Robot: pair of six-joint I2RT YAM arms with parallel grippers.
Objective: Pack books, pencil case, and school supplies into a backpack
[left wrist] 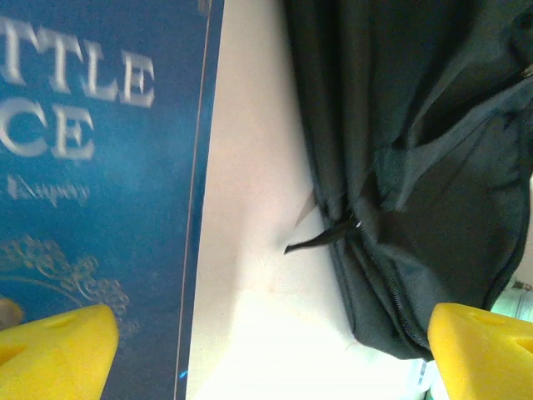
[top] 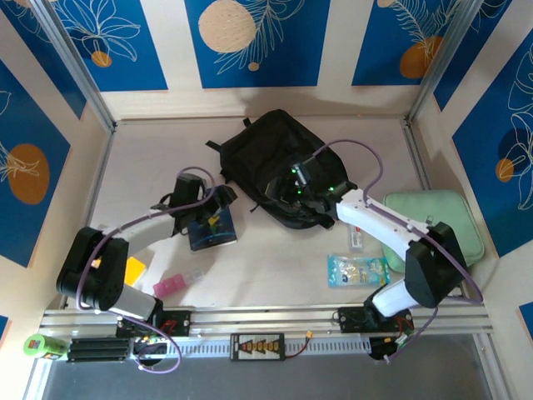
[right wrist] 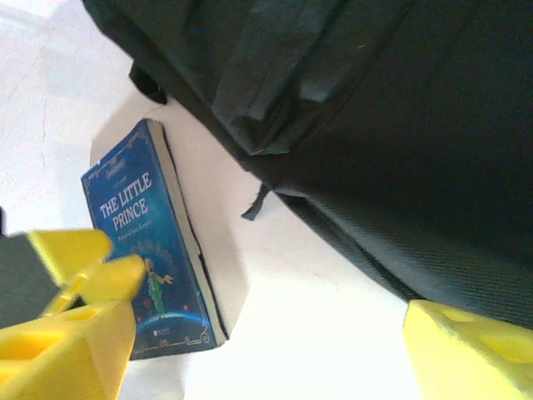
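Backpack (top: 265, 150): black soft fabric, lying flat mid-table toward the far side. In the left wrist view its edge (left wrist: 416, 167) fills the right side, and a short zip pull (left wrist: 321, 237) sticks out onto the bare table (top: 266, 258).

Dark blue book (top: 212, 233): flat, cover up, just left of the backpack's near corner, with a strip of bare table between the two. The right wrist view reads the title on it (right wrist: 154, 250) as "The Little Prince".

Left gripper (top: 212, 215): hangs low over the gap between book and backpack. From its own camera, the left gripper (left wrist: 271, 354) has its yellow fingers (left wrist: 58, 350) spread wide, one over the book cover (left wrist: 92, 167) and the other over the backpack's edge. Nothing sits between them: released.

Right gripper (top: 300, 187): over the near part of the backpack. Its own view (right wrist: 266, 354) shows yellow fingers (right wrist: 470, 350) far apart, with table and the backpack's edge (right wrist: 375, 125) below. Nothing is grasped: released.

Yellow book (top: 135, 269): near the left arm's base, partly hidden by the arm, well apart from the backpack. The cover cannot be made out.

Mint-green zip case (top: 433, 223): at the table's right edge, beside the right arm. A clear packet (top: 356, 269) lies nearer the front rail, a small white item (top: 356, 240) just beyond it, and a small pink item (top: 171, 286) near the left base.
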